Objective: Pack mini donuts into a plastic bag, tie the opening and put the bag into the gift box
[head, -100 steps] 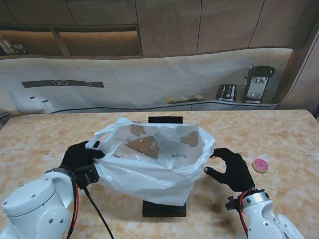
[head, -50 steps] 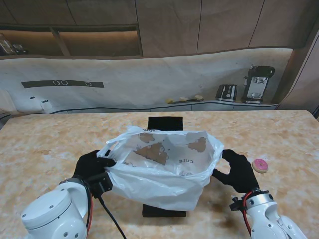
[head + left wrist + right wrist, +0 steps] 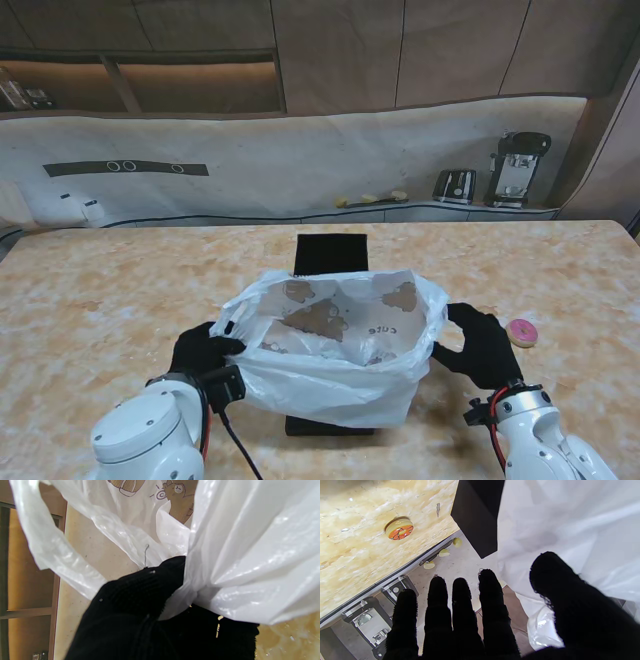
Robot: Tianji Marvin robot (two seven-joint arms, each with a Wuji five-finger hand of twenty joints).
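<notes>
A: What differs from a second ago?

B: The plastic bag (image 3: 335, 345) sits lower and further right, bunched more tightly, and the left hand (image 3: 205, 352) has come nearer to me and toward the middle. The right hand (image 3: 480, 345) has barely shifted.

A: Which way does the bag face?

B: Its mouth opens upward and toward me; its long axis runs left to right between the hands, over the black gift box (image 3: 331, 260), which stretches away from me beneath it.

A: And the fingers?

B: The left fingers (image 3: 160, 580) are pinched on gathered film at the bag's left edge. The right hand's four fingers (image 3: 460, 597) lie straight and close together, thumb spread apart, with the bag's right edge beside the thumb; whether it grips the film I cannot tell.

A: Anything else?

B: One pink mini donut (image 3: 522, 332) lies on the marble table (image 3: 90, 290), just right of the right hand.
</notes>
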